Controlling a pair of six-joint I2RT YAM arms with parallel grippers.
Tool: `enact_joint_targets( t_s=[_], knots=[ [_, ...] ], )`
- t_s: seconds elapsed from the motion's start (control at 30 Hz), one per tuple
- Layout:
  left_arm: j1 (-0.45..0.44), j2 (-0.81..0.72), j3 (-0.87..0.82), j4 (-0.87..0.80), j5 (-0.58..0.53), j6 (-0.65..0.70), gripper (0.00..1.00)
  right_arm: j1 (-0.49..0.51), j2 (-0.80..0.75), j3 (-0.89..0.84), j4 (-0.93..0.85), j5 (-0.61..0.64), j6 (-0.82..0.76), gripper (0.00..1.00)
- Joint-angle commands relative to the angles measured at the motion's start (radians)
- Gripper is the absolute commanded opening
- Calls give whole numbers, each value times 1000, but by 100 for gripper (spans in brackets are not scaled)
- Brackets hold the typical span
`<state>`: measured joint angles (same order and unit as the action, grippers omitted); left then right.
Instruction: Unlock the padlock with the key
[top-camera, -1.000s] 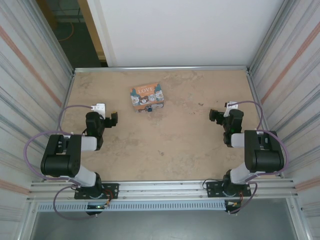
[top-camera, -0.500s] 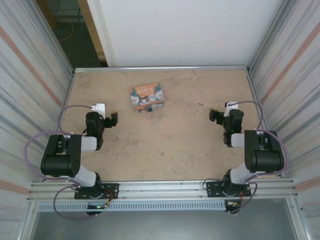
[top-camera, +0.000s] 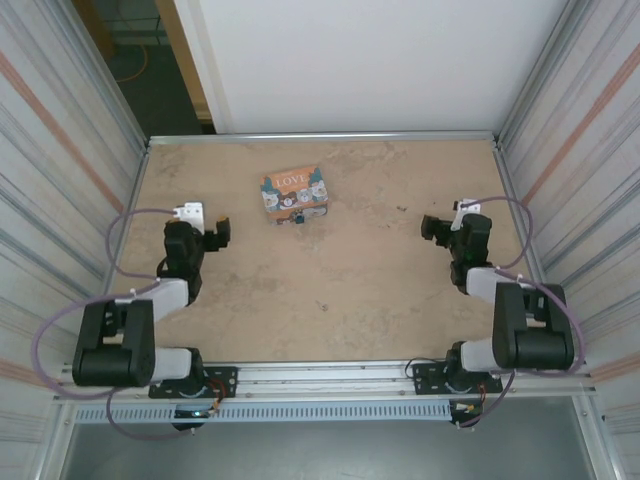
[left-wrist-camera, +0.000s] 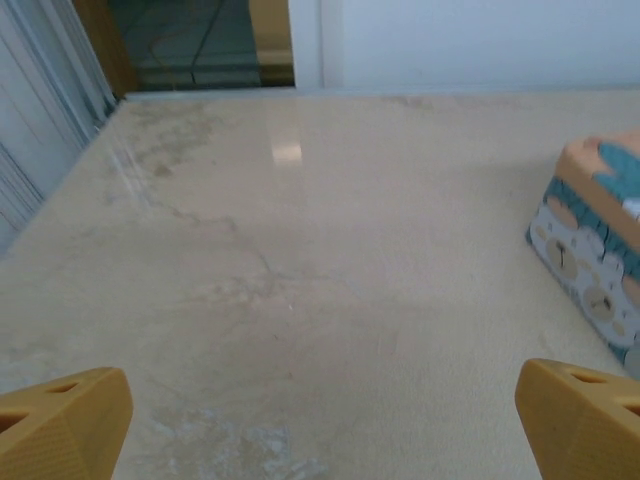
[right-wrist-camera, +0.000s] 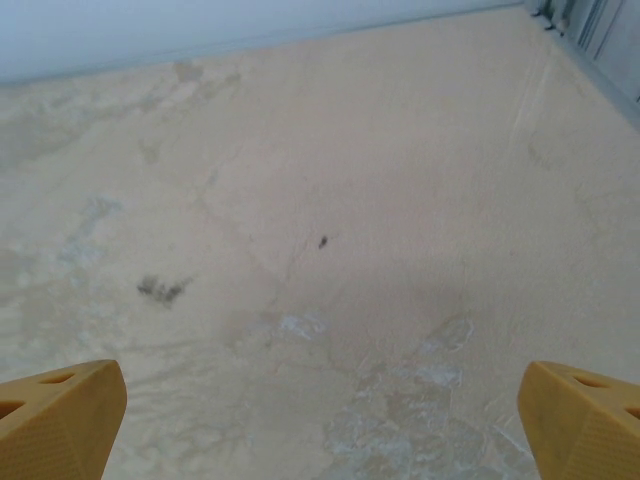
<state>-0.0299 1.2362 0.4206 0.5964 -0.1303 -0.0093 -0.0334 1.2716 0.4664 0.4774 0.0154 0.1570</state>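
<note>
**Padlock (top-camera: 298, 219), small, blue: on the front of the orange tin**

Item 1. The padlock. Tiny blue body, seen from the top view as a small dark-blue speck. It hangs on the near side of the orange tin (top-camera: 293, 192), at its clasp. It is too small to show how the shackle stands. Position: ahead of the left fingers and off to their right, apart from them; well apart from the right fingers, far off to their left.

Item 2. Orange tin. Lid lettered "LOVE", with cat pictures along the side. In the left wrist view one corner enters at the right edge, ahead of the right-hand fingertip.

Item 3. Left fingers (left-wrist-camera: 60, 425). Yellow tips spread wide at the two bottom corners of the wrist view. Bare table lies between them and nothing is held.

Item 4. Right fingers (right-wrist-camera: 585, 420). Also spread wide, with nothing held. The mottled table surface lies between and ahead of them, with a small dark fleck ahead.
</note>
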Motion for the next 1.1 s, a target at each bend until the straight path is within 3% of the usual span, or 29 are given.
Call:
enact_joint_targets(
  t_s=[0.0,0.13,0.27,0.57,0.87,1.07],
  knots=[
    [2,-66,87,-169,-59,-119,99,46,-102,64,-230,-6,116,99],
    [2,-76,206,-357,-14,-242,99,146,-166,131,-396,-39,271,99],
    [3,-54,280,-449,89,-371,99,323,-154,193,-461,6,377,99],
    [2,80,372,-463,346,-592,99,615,113,408,-424,140,492,99],
    [2,285,476,-449,599,-669,99,700,445,655,-388,178,557,99],
    [-31,395,544,-443,667,-671,99,689,598,784,-388,176,561,99]
  ],
)
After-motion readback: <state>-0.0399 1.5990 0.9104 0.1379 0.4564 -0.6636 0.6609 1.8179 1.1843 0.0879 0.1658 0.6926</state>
